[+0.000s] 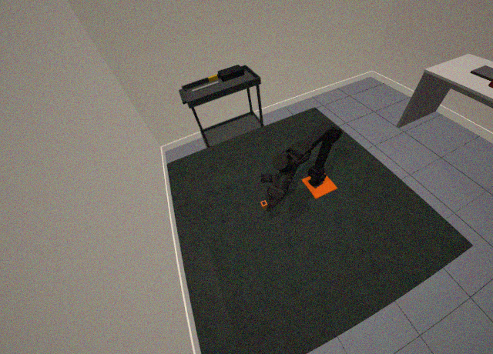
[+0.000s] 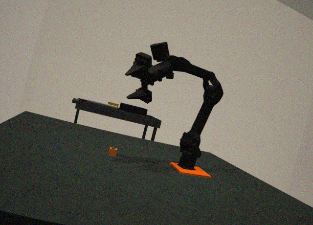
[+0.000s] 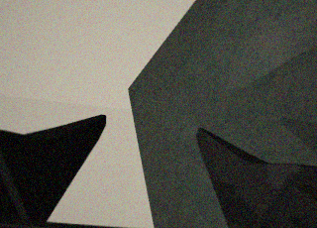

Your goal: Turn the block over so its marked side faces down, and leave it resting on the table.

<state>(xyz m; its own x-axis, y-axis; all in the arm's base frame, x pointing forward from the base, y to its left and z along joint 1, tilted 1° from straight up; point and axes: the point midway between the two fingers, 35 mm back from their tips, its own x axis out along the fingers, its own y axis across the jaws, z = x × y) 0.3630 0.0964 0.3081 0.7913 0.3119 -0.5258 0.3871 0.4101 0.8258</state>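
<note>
A small orange block (image 1: 264,206) (image 2: 112,151) rests on the dark green table (image 1: 278,282) (image 2: 76,187) (image 3: 173,178). Its top face carries a dark square inside an orange border, so the marked side appears to face up. My gripper (image 1: 265,193) (image 2: 126,85) (image 3: 153,126) is open with nothing between its fingers. In the exterior view it is high above the table, fingers pointing left and slightly down, one above the other. The block is below it and a little to the left there. The block is not visible in the wrist view.
The arm stands on an orange base plate (image 1: 328,188) (image 2: 199,172), right of the block. A dark cart (image 1: 223,91) (image 2: 100,110) with a black box and a yellow item stands beyond the table edge. A white desk (image 1: 450,70) is at the far right in the top view.
</note>
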